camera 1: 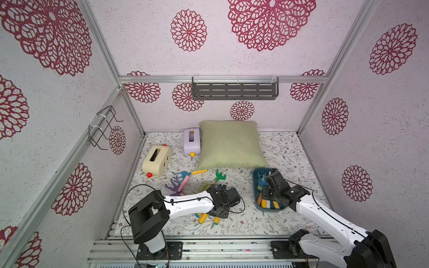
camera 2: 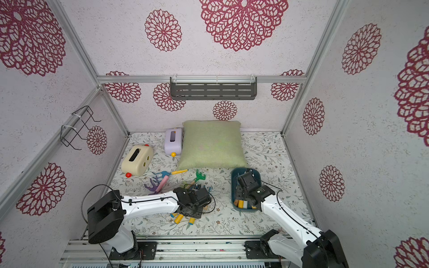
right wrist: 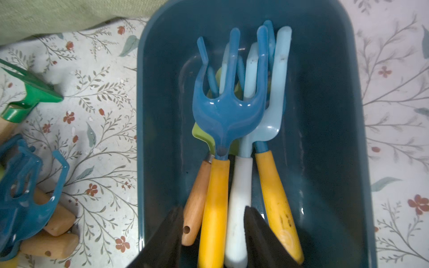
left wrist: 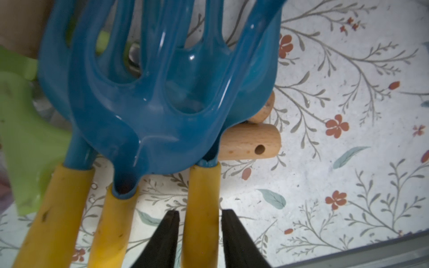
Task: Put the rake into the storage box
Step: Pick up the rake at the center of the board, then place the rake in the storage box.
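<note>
A blue rake with a yellow handle (left wrist: 202, 208) lies on the floral cloth among two similar blue tools. The black fingers of my left gripper (left wrist: 200, 214) hug that handle on both sides, closing on it. From a top view only the handle ends (camera 1: 203, 218) show under the left wrist. The dark teal storage box (camera 1: 255, 185) (camera 2: 233, 185) (right wrist: 162, 116) holds several tools, a blue rake (right wrist: 227, 111) lying on top. My right gripper (right wrist: 212, 220) hangs over the box's near end, open. Its fingers straddle a wooden, a yellow and a white handle without pressing them.
A green pillow (camera 1: 229, 143) lies behind the box. Cream (camera 1: 156, 160) and lilac (camera 1: 191, 141) toaster-shaped boxes stand at the back left. A green rake (camera 1: 219, 176), a purple rake (camera 1: 177, 184) and a green trowel (left wrist: 23, 139) lie left of the storage box.
</note>
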{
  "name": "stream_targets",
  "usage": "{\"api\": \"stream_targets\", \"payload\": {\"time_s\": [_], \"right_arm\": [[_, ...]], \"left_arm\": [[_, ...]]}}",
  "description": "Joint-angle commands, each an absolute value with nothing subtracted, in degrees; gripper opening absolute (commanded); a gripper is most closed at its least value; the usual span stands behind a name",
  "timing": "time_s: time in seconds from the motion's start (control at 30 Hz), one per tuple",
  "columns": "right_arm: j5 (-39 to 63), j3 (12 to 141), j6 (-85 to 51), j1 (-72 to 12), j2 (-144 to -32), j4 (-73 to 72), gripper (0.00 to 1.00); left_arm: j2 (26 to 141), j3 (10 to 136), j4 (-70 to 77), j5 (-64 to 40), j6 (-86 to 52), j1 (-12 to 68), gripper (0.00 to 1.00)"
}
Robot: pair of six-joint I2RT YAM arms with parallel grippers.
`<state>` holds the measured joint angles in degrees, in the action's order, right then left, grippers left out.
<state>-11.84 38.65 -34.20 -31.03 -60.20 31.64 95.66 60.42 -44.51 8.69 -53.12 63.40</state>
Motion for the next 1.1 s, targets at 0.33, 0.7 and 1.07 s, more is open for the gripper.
{"api": "stream_targets", "payload": {"time_s": [0.33,0.7,1.07], "right_arm": [[-12.65,39.95,-36.08,-30.25,-49.13,30.91,0.83],[-25.16,42.37,-44.04,-30.16,-47.17,37.73,0.99],[-32.6,44.03,-52.05,-29.61,-45.75,45.56,0.99]], "left_arm": [[93.97,66.72,-47.97,8.43,-51.86,64.49,0.1],[97.31,78.47,-43.77,4.6,-48.87,64.42,0.08],[111.84,96.58,-37.69,-2.33,-49.77,62.46,0.08]]}}
